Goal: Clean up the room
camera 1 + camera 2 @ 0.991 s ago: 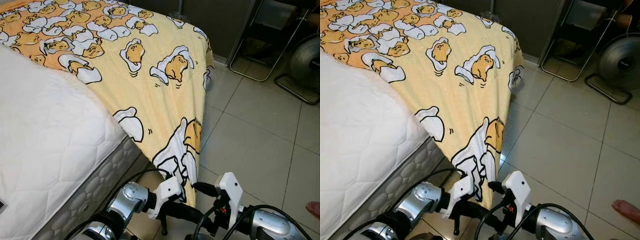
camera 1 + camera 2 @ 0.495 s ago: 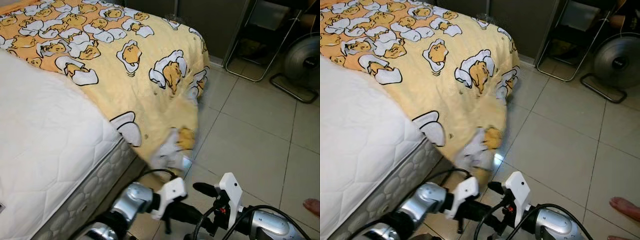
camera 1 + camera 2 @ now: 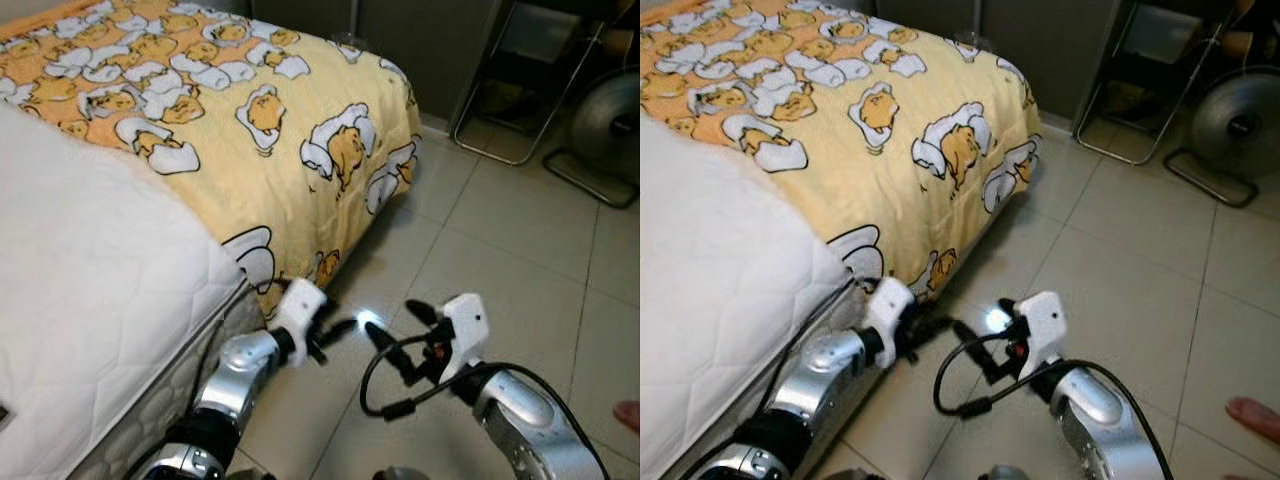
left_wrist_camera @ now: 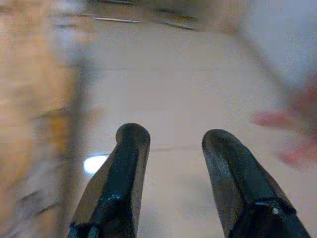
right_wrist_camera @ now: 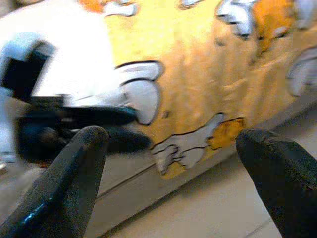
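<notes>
left pincer [image 3: 340, 330] open, empty, by blanket [image 3: 300, 150] hem | right pincer [image 3: 395, 335] wide open, empty | tiled floor [image 3: 520, 250]

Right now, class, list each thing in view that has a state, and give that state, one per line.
Blanket: spread over the bed, one edge hanging down its side.
Mattress: partly covered by the blanket, bare at the near end.
Left hand: open, holds nothing, low beside the bed.
Right hand: open wide, holds nothing, faces the blanket.
Fan: upright on the floor.
</notes>
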`<state>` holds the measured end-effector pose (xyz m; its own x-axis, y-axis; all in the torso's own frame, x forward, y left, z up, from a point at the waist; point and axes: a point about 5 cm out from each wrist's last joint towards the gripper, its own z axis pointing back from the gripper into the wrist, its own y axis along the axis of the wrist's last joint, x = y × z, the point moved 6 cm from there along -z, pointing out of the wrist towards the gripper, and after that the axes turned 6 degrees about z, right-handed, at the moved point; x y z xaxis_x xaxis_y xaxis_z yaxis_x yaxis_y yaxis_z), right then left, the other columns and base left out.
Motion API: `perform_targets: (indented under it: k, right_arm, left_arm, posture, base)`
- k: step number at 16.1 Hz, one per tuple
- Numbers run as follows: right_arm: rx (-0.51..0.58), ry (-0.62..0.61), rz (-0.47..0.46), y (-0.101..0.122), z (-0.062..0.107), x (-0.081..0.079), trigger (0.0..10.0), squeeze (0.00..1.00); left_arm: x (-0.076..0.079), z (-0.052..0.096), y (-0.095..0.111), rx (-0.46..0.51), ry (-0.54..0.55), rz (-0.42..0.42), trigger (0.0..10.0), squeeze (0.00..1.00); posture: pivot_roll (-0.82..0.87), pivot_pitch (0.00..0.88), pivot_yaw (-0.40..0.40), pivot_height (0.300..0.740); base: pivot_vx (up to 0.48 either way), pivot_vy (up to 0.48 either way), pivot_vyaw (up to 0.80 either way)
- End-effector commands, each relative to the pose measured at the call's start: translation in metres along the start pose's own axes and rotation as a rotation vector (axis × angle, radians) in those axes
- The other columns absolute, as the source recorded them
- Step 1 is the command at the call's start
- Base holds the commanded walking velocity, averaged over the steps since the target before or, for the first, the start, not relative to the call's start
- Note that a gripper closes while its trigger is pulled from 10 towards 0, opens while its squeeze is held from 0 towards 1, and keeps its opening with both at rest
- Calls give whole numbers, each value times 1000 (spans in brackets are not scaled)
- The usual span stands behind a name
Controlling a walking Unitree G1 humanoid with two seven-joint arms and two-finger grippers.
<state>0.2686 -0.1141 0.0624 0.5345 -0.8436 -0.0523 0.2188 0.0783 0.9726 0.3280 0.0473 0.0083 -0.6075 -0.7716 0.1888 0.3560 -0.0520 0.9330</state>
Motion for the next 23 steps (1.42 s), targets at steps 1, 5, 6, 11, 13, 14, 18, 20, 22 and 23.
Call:
perform_targets:
  k: [1, 5, 6, 11, 13, 14, 18, 20, 22, 23]
  right_arm:
    - [25, -61, 8, 3, -1, 9, 10000, 0]
    - [87, -236, 47, -1, 5, 24, 10000, 0]
    - [103, -318, 57, -2, 12, 35, 10000, 0]
    - [155, -518, 89, -2, 22, 66, 10000, 0]
    - [240, -601, 119, 24, 16, 87, 10000, 0]
    - [256, -609, 124, 32, 11, 92, 10000, 0]
    - [239, -603, 142, 37, 2, 96, 10000, 0]
    - [239, -603, 142, 37, 2, 96, 10000, 0]
    - [239, -603, 142, 37, 2, 96, 10000, 0]
    - [239, -603, 142, 37, 2, 96, 10000, 0]
  left_arm:
    - [-23, 4, 0, 20, 167, 37, 10000, 0]
    - [-93, 38, 24, 131, 598, 78, 10000, 0]
    - [-113, 57, 37, 203, 718, 90, 10000, 0]
    - [-127, 114, 79, 378, 881, -46, 10000, 0]
    - [-100, 103, 97, 421, 771, -162, 10000, 0]
    - [-94, 96, 103, 429, 746, -157, 10000, 0]
    - [-95, 90, 105, 426, 752, -100, 10000, 0]
    - [-95, 90, 105, 426, 752, -100, 10000, 0]
    - [-95, 90, 105, 426, 752, -100, 10000, 0]
    - [-95, 90, 105, 426, 752, -100, 10000, 0]
  posture:
    - [-139, 0, 42, 740]
    - [-133, 0, 40, 740]
    - [-139, 0, 50, 740]
    - [-140, 0, 69, 740]
    - [-133, 0, 58, 740]
    - [-131, 0, 52, 740]
    - [-125, 0, 41, 740]
    - [-125, 0, 41, 740]
    - [-125, 0, 41, 740]
    - [-125, 0, 41, 740]
  base:
    - [0, 0, 0]
    - [0, 0, 0]
    - [0, 0, 0]
    - [0, 0, 0]
    - [0, 0, 0]
    - [0, 0, 0]
    - [0, -458, 0]
    - [0, -458, 0]
    - [0, -458, 0]
    - [0, -458, 0]
